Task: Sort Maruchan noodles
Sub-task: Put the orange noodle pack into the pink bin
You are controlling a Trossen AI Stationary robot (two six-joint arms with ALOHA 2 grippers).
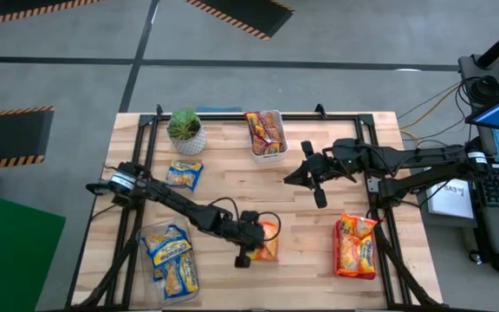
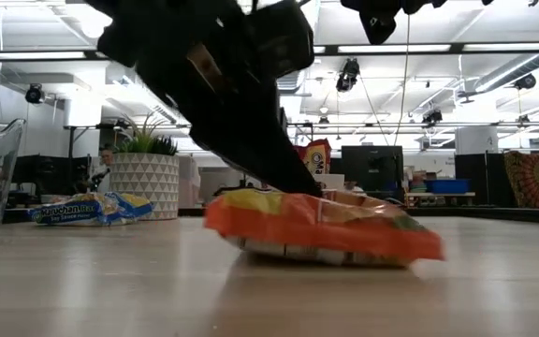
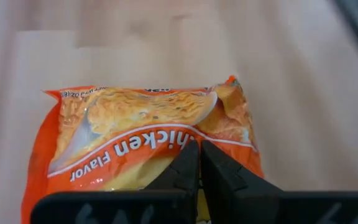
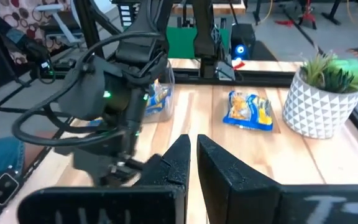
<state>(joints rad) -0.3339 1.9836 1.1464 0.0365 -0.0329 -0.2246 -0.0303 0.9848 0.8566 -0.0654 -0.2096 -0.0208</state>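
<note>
The left claw (image 1: 251, 251) sits low over an orange noodle packet (image 1: 268, 241) near the front middle of the worktop (image 1: 232, 165), and from above the arm covers most of that packet. In the left wrist view the two fingers (image 3: 185, 171) are pressed together on the wrapper of this orange packet (image 3: 148, 137), pinching a fold of it; its near end is cut off by the claw body. The low view shows the packet (image 2: 321, 227) lying on the worktop with one end slightly raised under the dark arm.

The right claw (image 1: 312, 178) hangs above the bare middle right of the worktop, fingers together and holding nothing.

Blue-and-yellow packets: one loose packet (image 1: 184, 174) lies just in front of the potted plant (image 1: 186, 130), and a clear bin (image 1: 170, 260) at the front left holds more, perhaps three, overlapping so the count is unsure. A white bin (image 1: 266, 134) at the back middle holds red and orange wrappers whose number cannot be made out. At the front right lies a pile of orange packets (image 1: 355, 246), seemingly two or three, stacked so their edges blur together
</note>
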